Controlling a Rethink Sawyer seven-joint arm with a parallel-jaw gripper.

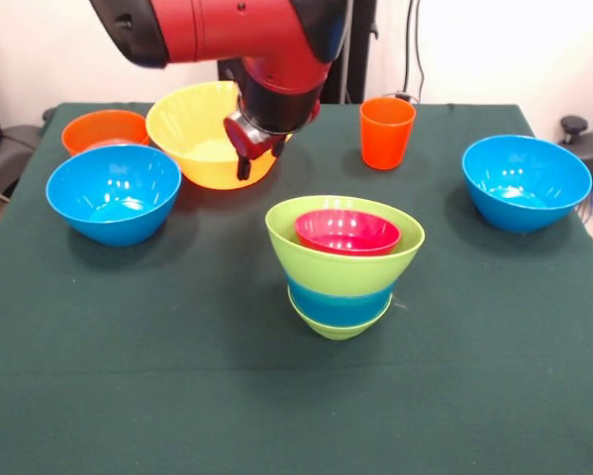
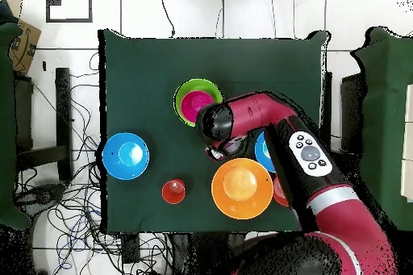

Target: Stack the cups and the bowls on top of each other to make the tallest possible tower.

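Centrally on the dark green cloth-covered bench stands the tower: a small lime green glossy plastic bowl at the base, a blue band above it, then a large lime green flared bowl on top. Inside that top bowl sits a small red-pink glossy bowl, upright and empty.

In the front view the gripper of the red and black arm hangs behind and to the left of the tower, clear of it, in front of the rim of the large yellow glossy plastic bowl. It is open; nothing is seen held in it. In the overhead view the gripper lies between the tower and the yellow bowl, which appears orange there.

Remaining items, front view:
- Orange glossy plastic cup, upright, far side, right of the yellow bowl, standing alone.
- Blue glossy plastic bowl, left, just in front of the yellow bowl, empty.
- Blue glossy plastic bowl, right, well apart from the tower, empty.
- Orange glossy plastic bowl, far left, behind the left blue bowl and beside the yellow bowl.

The yellow bowl is empty.
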